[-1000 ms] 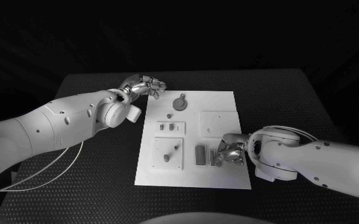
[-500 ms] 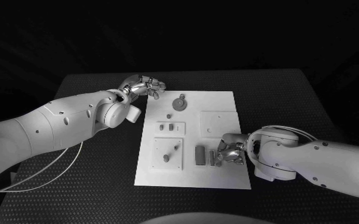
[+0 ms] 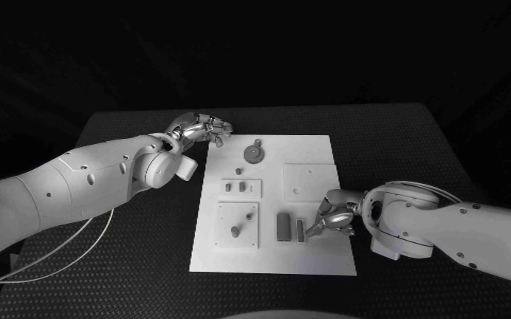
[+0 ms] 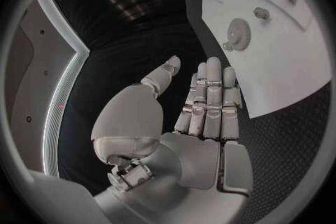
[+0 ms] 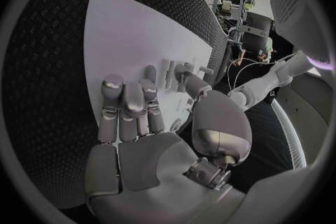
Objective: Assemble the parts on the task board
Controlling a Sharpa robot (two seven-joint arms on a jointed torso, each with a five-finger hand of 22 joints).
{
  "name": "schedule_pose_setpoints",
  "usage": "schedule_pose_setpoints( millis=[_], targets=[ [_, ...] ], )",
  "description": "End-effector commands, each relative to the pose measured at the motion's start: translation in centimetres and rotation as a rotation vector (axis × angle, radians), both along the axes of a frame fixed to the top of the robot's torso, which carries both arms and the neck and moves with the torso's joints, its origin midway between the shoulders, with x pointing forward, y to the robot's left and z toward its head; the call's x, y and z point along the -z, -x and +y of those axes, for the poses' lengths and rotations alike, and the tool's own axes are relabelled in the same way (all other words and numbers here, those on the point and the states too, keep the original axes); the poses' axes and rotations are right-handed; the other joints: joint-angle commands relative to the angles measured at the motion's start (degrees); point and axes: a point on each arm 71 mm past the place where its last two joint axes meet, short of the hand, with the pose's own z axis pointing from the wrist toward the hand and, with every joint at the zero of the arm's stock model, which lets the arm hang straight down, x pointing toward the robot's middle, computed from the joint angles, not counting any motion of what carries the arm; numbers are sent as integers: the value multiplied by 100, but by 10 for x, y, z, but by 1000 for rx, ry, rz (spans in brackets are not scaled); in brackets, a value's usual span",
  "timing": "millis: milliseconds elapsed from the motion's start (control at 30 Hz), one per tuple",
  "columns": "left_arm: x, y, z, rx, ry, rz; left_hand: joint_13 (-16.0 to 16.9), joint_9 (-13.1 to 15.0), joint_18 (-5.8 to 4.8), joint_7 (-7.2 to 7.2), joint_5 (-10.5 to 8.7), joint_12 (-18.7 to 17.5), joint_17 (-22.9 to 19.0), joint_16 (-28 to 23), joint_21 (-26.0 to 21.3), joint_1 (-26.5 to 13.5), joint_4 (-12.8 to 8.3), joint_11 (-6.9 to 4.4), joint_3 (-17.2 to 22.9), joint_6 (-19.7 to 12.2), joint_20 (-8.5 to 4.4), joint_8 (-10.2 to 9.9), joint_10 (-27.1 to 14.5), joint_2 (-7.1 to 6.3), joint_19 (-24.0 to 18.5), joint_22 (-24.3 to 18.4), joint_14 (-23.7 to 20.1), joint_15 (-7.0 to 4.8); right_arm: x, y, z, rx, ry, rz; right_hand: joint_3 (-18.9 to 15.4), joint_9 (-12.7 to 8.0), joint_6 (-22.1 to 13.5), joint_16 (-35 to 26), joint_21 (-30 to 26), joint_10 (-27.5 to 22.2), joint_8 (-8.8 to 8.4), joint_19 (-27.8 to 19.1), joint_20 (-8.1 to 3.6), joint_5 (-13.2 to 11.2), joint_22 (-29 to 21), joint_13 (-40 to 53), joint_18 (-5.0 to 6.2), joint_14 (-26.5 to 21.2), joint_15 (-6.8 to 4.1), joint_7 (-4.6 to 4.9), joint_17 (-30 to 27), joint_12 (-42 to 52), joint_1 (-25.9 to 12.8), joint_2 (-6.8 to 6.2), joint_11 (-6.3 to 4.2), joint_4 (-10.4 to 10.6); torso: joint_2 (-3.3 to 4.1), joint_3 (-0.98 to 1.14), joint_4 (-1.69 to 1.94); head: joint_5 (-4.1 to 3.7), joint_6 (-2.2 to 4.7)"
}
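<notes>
The white task board lies in the middle of the table. On it are a grey gear, a small peg, two short pieces on a small plate, and a square plate with pegs. Two upright bars stand near the board's right side. My right hand hovers just right of the bars with its fingers stretched over the board, holding nothing; the bars lie close past its thumb. My left hand is off the board's far left corner, fingers straight and empty, near the gear.
Black textured table surrounds the board on all sides. A white cable loops from my left arm over the table's left part. A raised square plate sits on the board's right half.
The whole picture has shifted slightly. Both hands stay about where they were, and no part has moved.
</notes>
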Motion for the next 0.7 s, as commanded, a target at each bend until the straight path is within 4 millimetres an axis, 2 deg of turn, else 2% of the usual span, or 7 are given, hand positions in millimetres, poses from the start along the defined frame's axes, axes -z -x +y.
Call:
schedule_pose_setpoints(
  millis=[33, 67, 167, 267, 400, 633, 700],
  targets=[
    [-2, 0, -4, 4, 22, -9, -4, -7, 66, -4, -19, 9, 8, -28, -18, -53, 34, -1, 6, -41, 12, 24, -14, -28, 31, 9, -4, 23, -12, -10, -4, -7, -70, -53, -291, 19, -137, -61, -76, -129, -51, -134, 5, 3, -15, 29, 120, -117, 47, 56, -14, -34, -75, -11, 49, -69, -18, -5, -12, -30, 136],
    [-2, 0, -5, 4, 28, -10, -4, -7, 66, -5, -18, 10, 9, -28, -18, -53, 35, -1, 6, -40, 11, 25, -13, -28, 32, 10, -4, 23, -15, -13, -6, -3, -73, -64, -740, 36, -233, -70, -120, -252, -72, -280, 6, 88, -8, 62, 120, -222, 87, 93, 5, -22, -130, 259, 72, -363, -24, -8, -12, -40, 208],
    [-3, -1, -8, 7, 46, -25, -3, -6, 66, -6, -19, 13, 11, -28, -18, -58, 39, -3, 4, -35, 11, 29, -8, -30, 34, 13, -1, 22, -28, -32, -16, 32, -111, -118, -1030, 32, -353, -82, -173, -353, -120, -377, -6, 84, -23, 70, 120, -309, 106, 125, 14, -19, -217, 209, 109, -393, -55, -17, -17, -89, 381],
    [-5, -4, -5, -9, 67, -48, 5, 1, 69, -19, -18, 31, 21, -28, -22, -55, 42, -16, 9, -3, 6, 50, 22, -11, 38, 21, 8, 15, -45, -62, -29, 94, -253, -201, -1028, 35, -386, -102, -213, -408, -129, -427, -18, 58, -40, 62, 120, -361, 121, 142, 6, -26, -192, 179, 125, -366, -111, -22, -19, -120, 691],
    [-12, -12, -2, -18, 79, -69, 26, 25, 62, -76, -15, 87, 12, -103, -51, -37, 39, -58, 38, 119, 5, 124, 126, 82, 35, 31, -24, 16, -57, -93, -41, 160, -413, -316, -1048, 48, -416, -163, -280, -502, -130, -541, -27, 113, -56, 43, 120, -472, 147, 168, -19, -50, -53, 389, 150, -423, -191, -38, -18, -158, 907],
    [-22, -25, 4, -40, 131, -83, -35, 20, 76, -98, -6, -35, -189, -906, -360, -111, -49, -32, 70, 139, 250, 153, 117, 69, -259, -22, -375, 303, -73, -146, -50, 287, -638, -406, -1414, 62, -524, -552, -629, -933, -155, -1081, 175, 401, -143, -211, 46, -979, 242, 241, -249, -361, 784, 844, 236, -428, -355, -49, -5, -175, 1134],
    [-23, -27, 5, -49, 148, -87, -90, 9, 119, -119, -2, -154, -254, -1225, -480, -161, -100, -23, 18, 82, 402, 132, 23, 9, -401, -35, -618, 459, -75, -156, -49, 304, -668, -421, -1428, 50, -656, -1097, -1147, -1424, -205, -1666, 397, 273, -341, -663, -101, -1571, 490, 316, -586, -925, 890, 900, 404, -409, -374, -38, -15, -172, 1184]
  ],
)
